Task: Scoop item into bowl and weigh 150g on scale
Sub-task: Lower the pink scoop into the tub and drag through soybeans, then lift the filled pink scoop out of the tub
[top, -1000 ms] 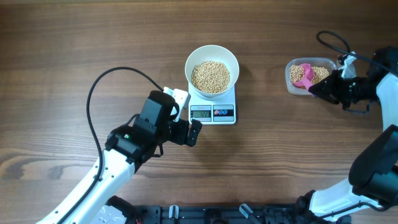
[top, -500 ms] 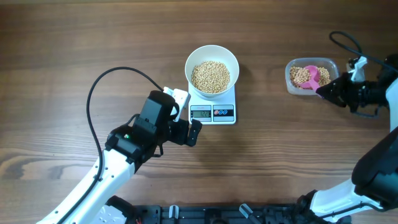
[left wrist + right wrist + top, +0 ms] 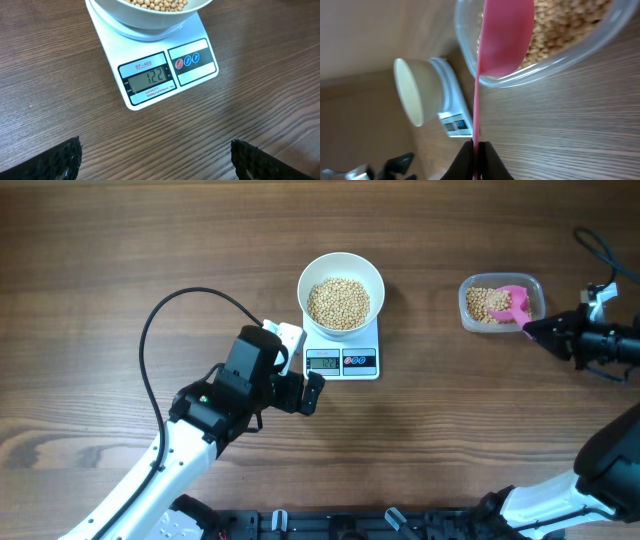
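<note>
The left gripper (image 3: 155, 162) is wide open and empty, with bare table (image 3: 75, 100) between its fingers (image 3: 55, 160). The scale (image 3: 165, 75) sits just ahead, carrying the bowl (image 3: 301, 293) of beans (image 3: 338, 302). The right gripper (image 3: 476, 150) is pinched shut on a pink scoop's (image 3: 502, 35) handle, the cup ahead of it over the beans in the tub.

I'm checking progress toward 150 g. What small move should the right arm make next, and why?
Probably dip the scoop into the beans in the tub for a partial load. The scale reads 122, short of target. The right gripper holds the scoop at the tub, and the scoop looks empty.
</note>
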`<state>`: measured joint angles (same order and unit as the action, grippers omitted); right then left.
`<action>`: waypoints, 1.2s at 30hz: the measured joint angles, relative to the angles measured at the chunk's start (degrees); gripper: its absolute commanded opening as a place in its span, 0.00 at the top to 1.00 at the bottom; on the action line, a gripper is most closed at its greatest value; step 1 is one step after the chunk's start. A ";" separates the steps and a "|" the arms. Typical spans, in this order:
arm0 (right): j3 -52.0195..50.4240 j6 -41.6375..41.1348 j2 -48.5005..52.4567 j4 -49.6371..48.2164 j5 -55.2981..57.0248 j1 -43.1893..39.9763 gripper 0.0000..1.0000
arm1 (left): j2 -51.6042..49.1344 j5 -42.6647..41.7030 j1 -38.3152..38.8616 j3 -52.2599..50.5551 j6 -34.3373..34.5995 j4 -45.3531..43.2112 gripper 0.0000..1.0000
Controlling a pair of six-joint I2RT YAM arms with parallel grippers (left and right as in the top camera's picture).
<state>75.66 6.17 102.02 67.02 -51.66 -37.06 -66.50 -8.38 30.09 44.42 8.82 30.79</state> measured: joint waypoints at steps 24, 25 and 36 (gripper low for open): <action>-0.15 5.73 0.00 5.22 -6.01 -0.66 0.96 | 0.00 0.00 0.00 0.00 0.00 0.00 0.00; -0.15 5.73 0.00 5.20 -6.19 -0.66 0.95 | 0.00 0.00 0.00 0.00 0.00 0.00 0.00; -0.15 5.97 0.00 5.20 -9.97 -0.66 0.96 | 0.00 0.00 0.00 0.00 0.00 0.00 0.00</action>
<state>75.50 12.14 102.02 72.23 -61.63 -37.71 -66.50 -8.38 30.09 44.42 8.82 30.79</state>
